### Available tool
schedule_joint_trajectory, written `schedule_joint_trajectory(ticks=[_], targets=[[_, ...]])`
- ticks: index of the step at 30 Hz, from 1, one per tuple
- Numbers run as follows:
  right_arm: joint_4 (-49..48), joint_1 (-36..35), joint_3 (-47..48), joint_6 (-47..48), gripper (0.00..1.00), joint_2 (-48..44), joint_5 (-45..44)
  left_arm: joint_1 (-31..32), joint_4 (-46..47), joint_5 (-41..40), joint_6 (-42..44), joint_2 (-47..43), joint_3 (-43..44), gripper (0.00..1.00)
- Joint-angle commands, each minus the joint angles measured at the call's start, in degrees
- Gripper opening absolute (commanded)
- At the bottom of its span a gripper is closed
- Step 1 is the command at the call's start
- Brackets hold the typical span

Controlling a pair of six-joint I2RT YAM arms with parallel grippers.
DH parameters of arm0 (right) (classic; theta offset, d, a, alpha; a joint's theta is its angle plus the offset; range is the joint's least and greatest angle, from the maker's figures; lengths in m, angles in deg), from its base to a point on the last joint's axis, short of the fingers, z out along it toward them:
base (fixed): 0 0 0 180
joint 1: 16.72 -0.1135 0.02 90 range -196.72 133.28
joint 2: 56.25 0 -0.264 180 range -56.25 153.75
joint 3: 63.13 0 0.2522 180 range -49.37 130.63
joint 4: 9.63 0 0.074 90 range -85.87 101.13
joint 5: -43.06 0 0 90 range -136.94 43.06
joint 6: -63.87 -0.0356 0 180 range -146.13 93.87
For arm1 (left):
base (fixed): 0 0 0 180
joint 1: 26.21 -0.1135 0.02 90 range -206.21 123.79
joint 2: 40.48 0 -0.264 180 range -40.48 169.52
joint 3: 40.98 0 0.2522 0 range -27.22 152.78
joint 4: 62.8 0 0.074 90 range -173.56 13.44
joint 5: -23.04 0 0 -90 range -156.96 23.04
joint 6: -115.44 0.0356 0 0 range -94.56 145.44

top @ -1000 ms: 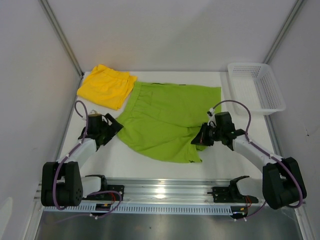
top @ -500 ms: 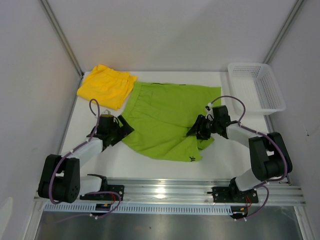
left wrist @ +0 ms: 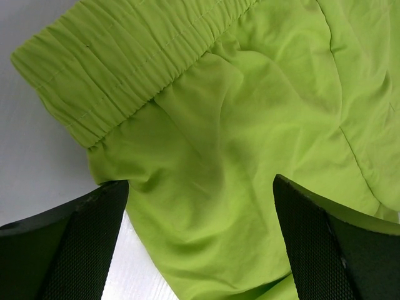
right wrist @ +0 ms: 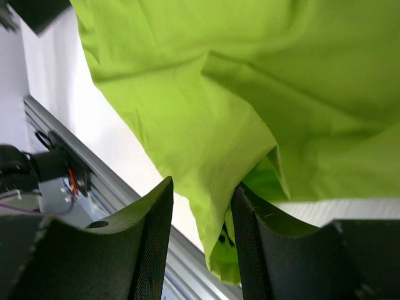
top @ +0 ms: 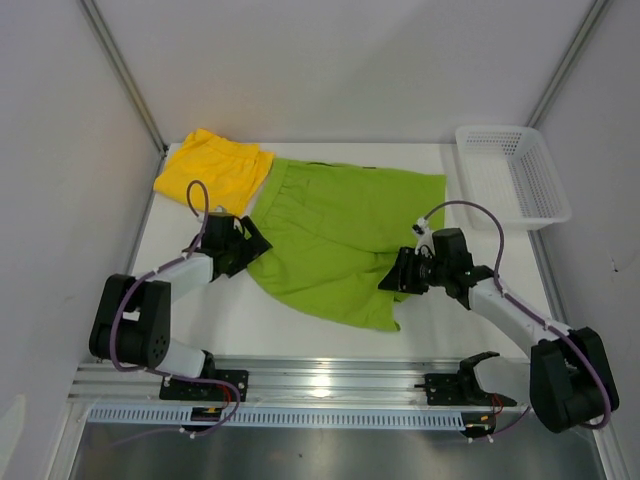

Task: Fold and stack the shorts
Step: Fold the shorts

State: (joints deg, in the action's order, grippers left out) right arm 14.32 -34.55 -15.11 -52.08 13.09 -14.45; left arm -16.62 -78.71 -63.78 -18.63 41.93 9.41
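Top external view: the lime green shorts (top: pixel 335 235) lie spread mid-table, waistband left, leg hems right. The left gripper (top: pixel 250 243), jaws spread wide, faces the waistband corner. The right gripper (top: pixel 392 278), jaws part-open, straddles the near leg hem without pinching it.

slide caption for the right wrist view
Right gripper open, a hem fold of the lime green shorts between its fingers

Green shorts (top: pixel 340 240) spread, yellow shorts (top: pixel 213 178) folded, basket (top: pixel 515 175)
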Motion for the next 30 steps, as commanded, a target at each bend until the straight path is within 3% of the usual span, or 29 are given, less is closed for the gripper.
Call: schedule_joint_trajectory(ticks=[1, 15, 23, 27, 28, 30], targets=[[3.77, -2.64, -1.82, 2.66, 0.45, -5.08, -5.06, 0.44, -0.83, -1.85, -0.05, 1.96, 3.71, 0.99], [4.39, -20.48, -10.79, -1.64, 0.44, -16.34, -18.85, -0.27, -2.68, -1.95, 0.48, 5.83, 7.76, 0.99], [4.39, -23.92, -11.76, -2.78, 0.38, -18.81, -23.0, -0.36, -2.94, -1.51, 0.48, 5.48, 7.94, 0.99], [4.66, -26.29, -10.97, -3.22, 0.3, -17.31, -25.81, -0.53, -3.3, -1.25, 0.57, 4.78, 7.59, 0.99], [4.66, -27.34, -10.88, -3.31, 0.23, -17.05, -26.85, -0.62, -3.47, -1.16, 0.57, 4.25, 7.67, 0.99], [4.74, -28.66, -10.62, -3.49, 0.18, -16.7, -27.91, -0.88, -3.65, -1.16, 0.66, 3.72, 7.76, 0.99]])
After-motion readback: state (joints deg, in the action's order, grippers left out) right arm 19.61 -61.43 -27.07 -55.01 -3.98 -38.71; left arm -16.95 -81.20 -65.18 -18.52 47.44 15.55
